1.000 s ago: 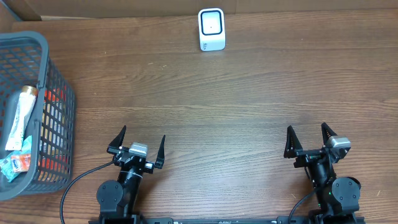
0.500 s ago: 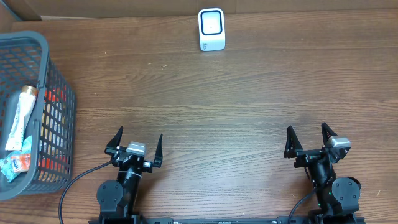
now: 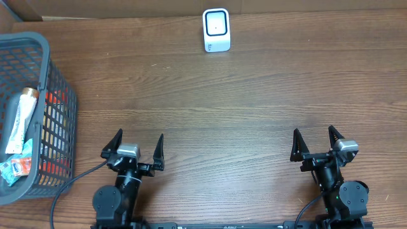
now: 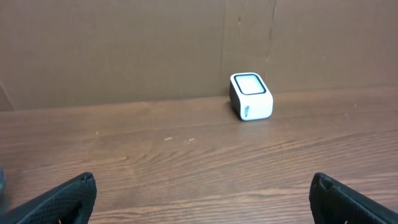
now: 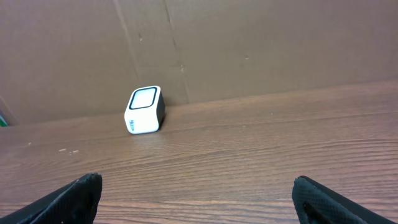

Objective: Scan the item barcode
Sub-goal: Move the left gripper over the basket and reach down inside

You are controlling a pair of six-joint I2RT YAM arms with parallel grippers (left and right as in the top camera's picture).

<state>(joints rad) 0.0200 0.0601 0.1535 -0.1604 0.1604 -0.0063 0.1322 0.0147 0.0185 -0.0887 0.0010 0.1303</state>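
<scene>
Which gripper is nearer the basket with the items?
The left gripper: it sits just beside the basket, while the right gripper is on the opposite side, far from it.

You had soft, even light over the tabletop (image 3: 254,95), and its grain read sharp from overhead. The white barcode scanner (image 3: 216,30) showed bright and threw a faint shadow. In both wrist views the cardboard wall (image 4: 124,50) looked dimmer, and the black fingertips (image 4: 59,202) in the corners were blurred.
</scene>
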